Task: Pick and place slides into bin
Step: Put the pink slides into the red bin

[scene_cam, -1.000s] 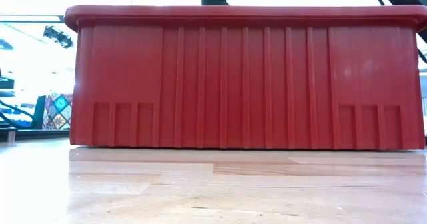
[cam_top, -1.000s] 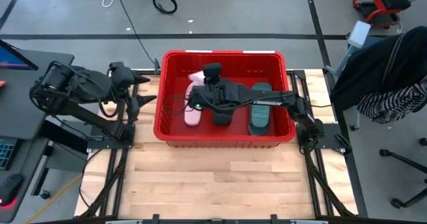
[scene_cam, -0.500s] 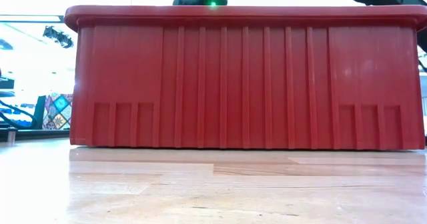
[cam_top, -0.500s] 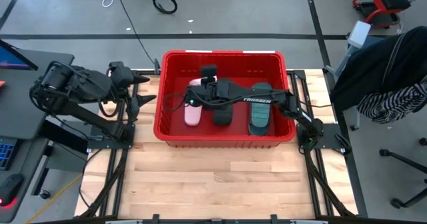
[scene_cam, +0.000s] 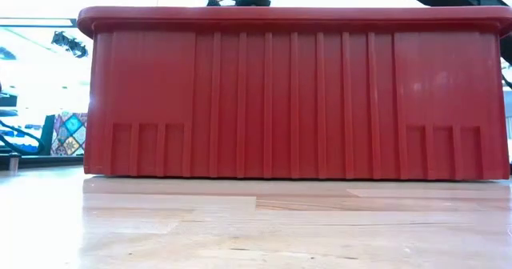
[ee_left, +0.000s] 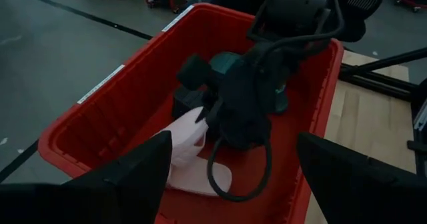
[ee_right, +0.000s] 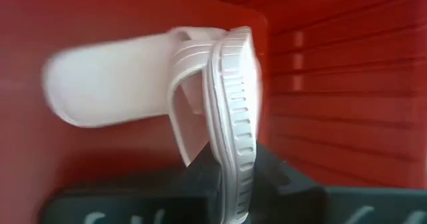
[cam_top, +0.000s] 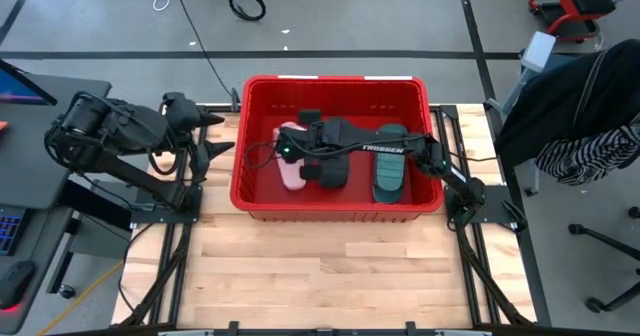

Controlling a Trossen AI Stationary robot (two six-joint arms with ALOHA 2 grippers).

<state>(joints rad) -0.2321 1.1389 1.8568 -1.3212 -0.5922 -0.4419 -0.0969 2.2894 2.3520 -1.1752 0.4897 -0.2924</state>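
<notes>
R gripper (cam_top: 296, 168) in bin (cam_top: 337, 84), near wall

Place: you are in a robotics lab or workshop.
Floor: bare grey concrete (cam_top: 90, 16) with taped lines and a loose cable (cam_top: 246, 3).
Rig: your wooden table (cam_top: 300, 266) sits on a metal frame.
Surroundings: a monitor edge (cam_top: 20, 84), a red rolling stool (cam_top: 568, 1).

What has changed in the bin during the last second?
The right gripper, shut on a pink slide, went lower into the bin and a little toward its left wall. The black slide, teal slide and the open left gripper stayed put.
</notes>
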